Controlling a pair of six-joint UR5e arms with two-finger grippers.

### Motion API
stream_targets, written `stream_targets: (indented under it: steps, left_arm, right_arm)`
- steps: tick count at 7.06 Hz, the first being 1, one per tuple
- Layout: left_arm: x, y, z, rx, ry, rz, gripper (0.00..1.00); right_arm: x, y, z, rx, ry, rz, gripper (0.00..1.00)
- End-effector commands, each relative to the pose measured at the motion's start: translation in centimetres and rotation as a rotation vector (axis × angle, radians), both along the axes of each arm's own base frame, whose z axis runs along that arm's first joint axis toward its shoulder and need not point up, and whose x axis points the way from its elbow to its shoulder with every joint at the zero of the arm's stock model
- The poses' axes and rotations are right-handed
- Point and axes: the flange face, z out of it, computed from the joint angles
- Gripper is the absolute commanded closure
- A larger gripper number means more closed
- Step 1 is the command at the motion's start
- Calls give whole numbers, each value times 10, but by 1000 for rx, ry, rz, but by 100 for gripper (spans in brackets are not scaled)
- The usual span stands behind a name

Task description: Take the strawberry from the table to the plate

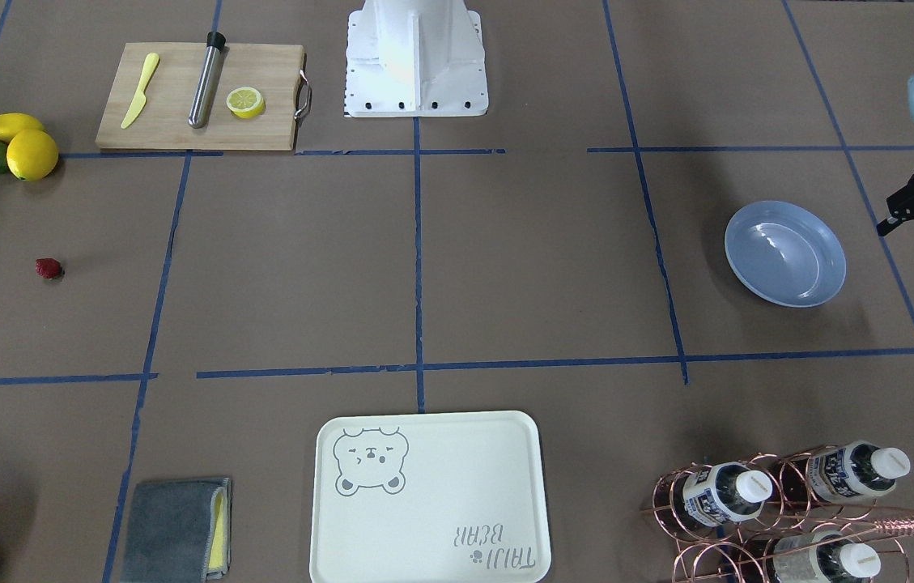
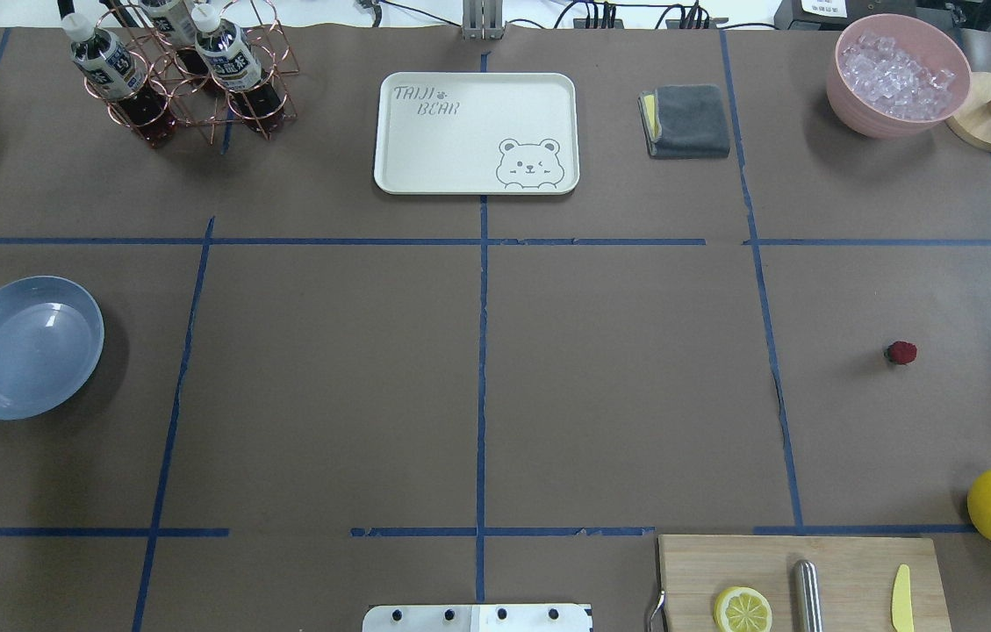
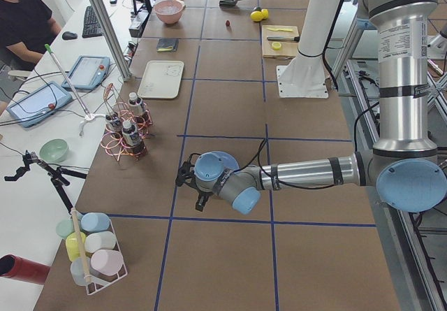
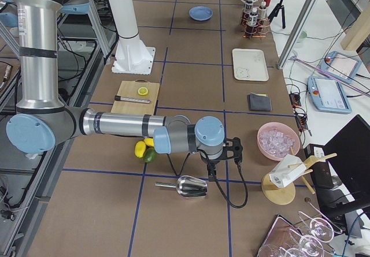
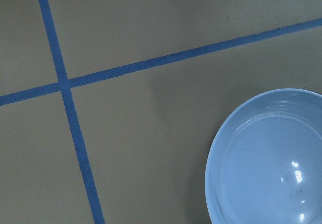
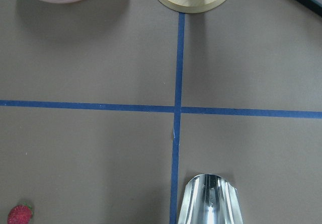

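Yellow lemons [image 1: 31, 153] near the strawberry [image 1: 48, 268]

Wrist views: plate [image 5: 213, 151] cut by right, bottom edges; scoop [image 6: 211, 202] clipped at bottom. Right gripper [image 4: 234, 153] clear in right view, jaws wide open. Left gripper [image 1: 910, 238] cropped at edge.

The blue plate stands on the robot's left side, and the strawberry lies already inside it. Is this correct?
Not quite: the plate is empty. The strawberry lies on the table, far right in the overhead view.
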Motion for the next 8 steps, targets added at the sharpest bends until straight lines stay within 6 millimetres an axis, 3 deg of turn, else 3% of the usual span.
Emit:
stream_targets:
  steps: [1,4,8]
  left_arm:
    - [40,7,-3,-31,21,-69,0]
    - [61,12,5,-53,-2,-80,0]
    - [76,14,6,-40,-24,-68,30]
  right_arm:
    - [0,1,1,-2,-2,0,0]
    - [0,1,0,1,-2,0,0]
    - [0,0,-1,2,-1,0,0]
